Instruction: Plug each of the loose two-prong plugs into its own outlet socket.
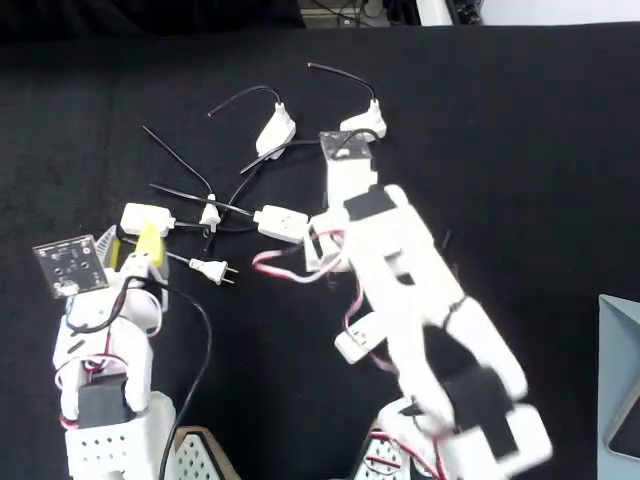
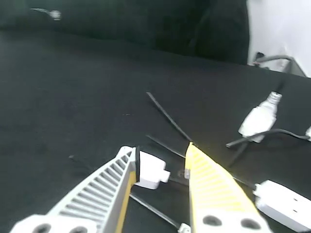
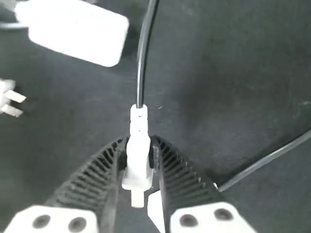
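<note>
Plug [image 3: 138, 145] of white plastic on a thin black cord [image 3: 144, 58] sits clamped in the right gripper [image 3: 138, 158]. The dark ribbed fingers [image 3: 99, 174] press its two flat sides, a short stub at its end points back toward the wrist, and the cord runs straight out ahead of the fingertips. Ahead of this gripper and off to one side lies a rounded white outlet socket [image 3: 73, 31], apart from the held plug, and a loose plug [image 3: 8, 103] with two bare prongs lies further out on that same side. The left gripper [image 2: 160, 148] stands moderately open and holds nothing. A white socket block [image 2: 148, 171] lies on the black table [image 2: 73, 97] beyond its raised fingertips, partly hidden by the white finger [image 2: 104, 187] and clear of the yellow finger [image 2: 209, 189]. Another socket [image 2: 284, 201] lies just outside the yellow finger, and a third white piece [image 2: 257, 119] on a cord lies well ahead of it
</note>
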Action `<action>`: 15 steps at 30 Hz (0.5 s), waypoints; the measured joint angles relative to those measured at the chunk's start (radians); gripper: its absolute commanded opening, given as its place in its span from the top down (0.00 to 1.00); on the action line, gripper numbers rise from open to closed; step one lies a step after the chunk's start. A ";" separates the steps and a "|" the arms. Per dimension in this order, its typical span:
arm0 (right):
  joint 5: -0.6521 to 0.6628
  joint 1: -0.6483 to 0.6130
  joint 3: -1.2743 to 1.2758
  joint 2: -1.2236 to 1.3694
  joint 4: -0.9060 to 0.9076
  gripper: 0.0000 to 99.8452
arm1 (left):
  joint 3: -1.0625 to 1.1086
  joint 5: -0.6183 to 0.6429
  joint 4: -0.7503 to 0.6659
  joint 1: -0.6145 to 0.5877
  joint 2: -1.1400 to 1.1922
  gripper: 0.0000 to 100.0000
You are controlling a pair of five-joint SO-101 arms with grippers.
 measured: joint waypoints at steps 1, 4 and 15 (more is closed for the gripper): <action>0.020 -0.011 0.023 -0.049 0.000 0.99 | 0.000 0.000 0.000 0.014 0.000 0.83; 0.069 -0.051 0.087 -0.190 0.000 0.99 | 0.000 0.000 -0.009 0.054 0.000 0.83; 0.198 -0.229 0.195 -0.603 0.000 0.99 | 0.044 0.000 -0.146 0.175 0.000 0.83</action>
